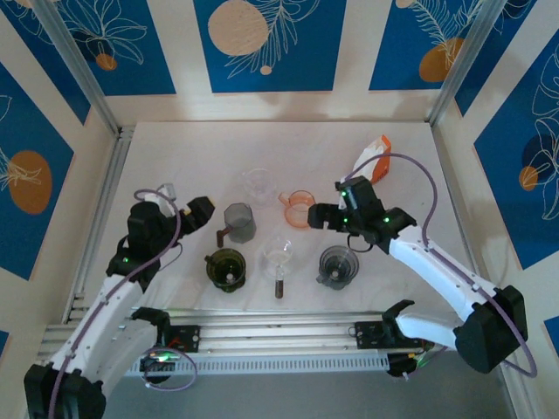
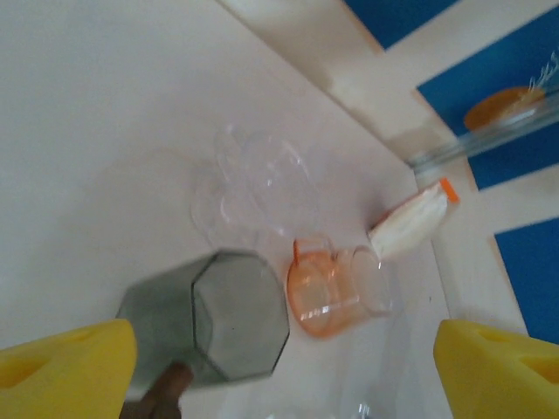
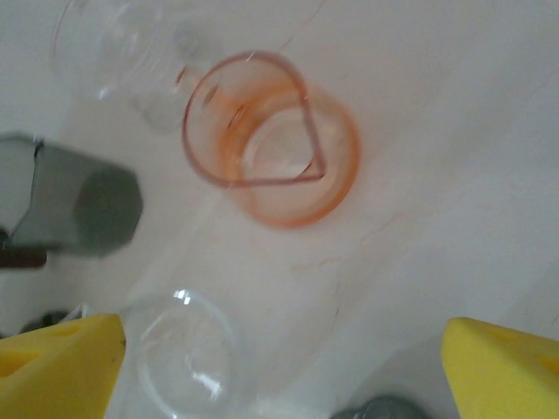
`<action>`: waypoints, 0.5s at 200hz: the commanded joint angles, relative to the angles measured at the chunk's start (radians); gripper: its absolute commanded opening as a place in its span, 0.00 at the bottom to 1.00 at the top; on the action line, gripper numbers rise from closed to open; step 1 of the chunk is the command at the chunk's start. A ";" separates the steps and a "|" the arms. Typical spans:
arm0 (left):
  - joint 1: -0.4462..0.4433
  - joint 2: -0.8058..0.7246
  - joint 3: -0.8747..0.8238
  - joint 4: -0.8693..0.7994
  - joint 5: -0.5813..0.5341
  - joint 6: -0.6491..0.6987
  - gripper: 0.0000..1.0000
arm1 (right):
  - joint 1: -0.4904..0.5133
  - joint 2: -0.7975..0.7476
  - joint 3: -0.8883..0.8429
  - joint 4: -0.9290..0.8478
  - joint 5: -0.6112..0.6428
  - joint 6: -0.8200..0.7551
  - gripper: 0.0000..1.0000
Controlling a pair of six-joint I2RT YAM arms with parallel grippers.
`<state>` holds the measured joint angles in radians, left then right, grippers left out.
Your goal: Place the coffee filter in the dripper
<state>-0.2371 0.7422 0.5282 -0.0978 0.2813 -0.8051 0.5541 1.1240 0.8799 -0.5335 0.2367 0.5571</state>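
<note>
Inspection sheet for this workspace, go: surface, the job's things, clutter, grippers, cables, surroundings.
Surface: white table, no spills seen.
Job's things: filter pack at back right, untouched; orange cup just ahead of the right gripper.
Clutter: grey hexagonal cup, green dripper, clear glass dripper, dark grey dripper, clear cup.
Grippers: left gripper open, empty; right gripper open, empty.
Cables: purple cables run along both arms; the right one loops high over the table.
Surroundings: blue patterned wall panels, aluminium posts.
</note>
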 commanded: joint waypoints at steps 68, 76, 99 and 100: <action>-0.034 -0.192 -0.115 -0.209 0.020 0.015 1.00 | 0.129 0.247 0.249 -0.004 -0.019 -0.087 0.74; -0.034 -0.188 -0.111 -0.209 0.022 0.015 1.00 | 0.123 0.302 0.300 -0.005 -0.004 -0.092 0.72; -0.036 -0.185 -0.109 -0.203 0.029 0.010 1.00 | 0.094 0.479 0.473 -0.009 -0.029 -0.123 0.67; -0.035 -0.185 -0.110 -0.203 0.029 0.009 1.00 | 0.092 0.489 0.481 -0.010 -0.030 -0.124 0.67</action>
<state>-0.2642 0.5583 0.4122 -0.2928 0.2886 -0.8024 0.6704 1.4731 1.2182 -0.5495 0.2283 0.4801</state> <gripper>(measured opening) 0.998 0.684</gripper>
